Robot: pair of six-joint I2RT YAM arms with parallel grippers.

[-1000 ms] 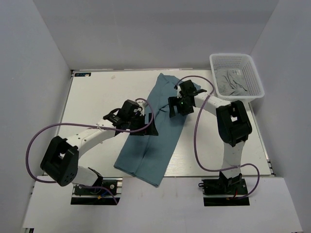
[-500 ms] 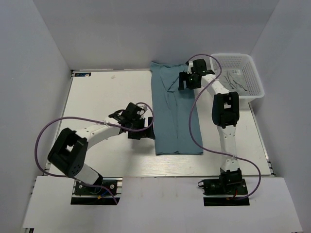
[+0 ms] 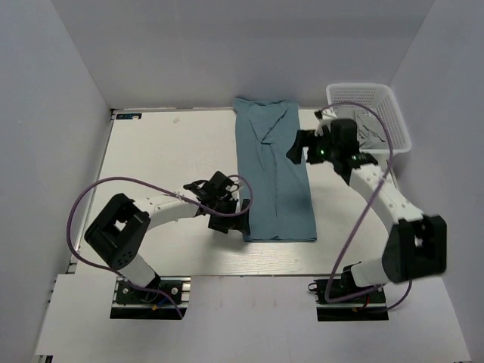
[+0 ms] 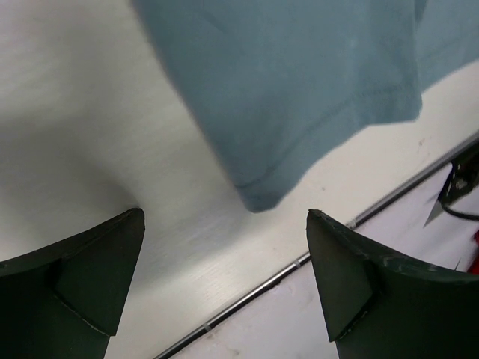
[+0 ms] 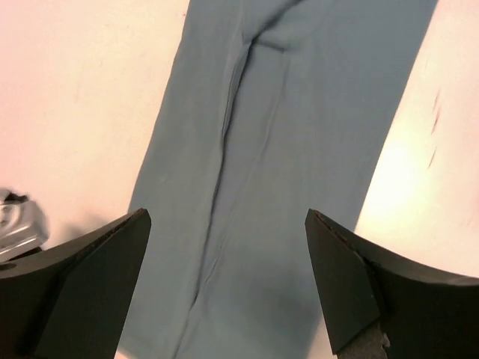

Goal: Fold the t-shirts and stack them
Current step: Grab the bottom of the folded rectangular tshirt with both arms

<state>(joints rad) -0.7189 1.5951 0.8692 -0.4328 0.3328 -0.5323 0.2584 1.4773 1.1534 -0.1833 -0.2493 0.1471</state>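
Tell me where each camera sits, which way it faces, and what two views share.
Top external: above and behind the arm bases, looking down on the white table, the folded dusty teal-blue cloth t-shirt and the white plastic mesh basket; both arms show.
Left wrist: on the left end effector, facing down at the t-shirt's near hem corner; its open dark fingers show.
Right wrist: on the right end effector, facing down along the t-shirt's creased middle; open fingers show.
Shared: all three see the t-shirt.

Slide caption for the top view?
Folded t-shirt lying as a long strip on the table; left gripper open at its near left corner, right gripper open over its right edge.
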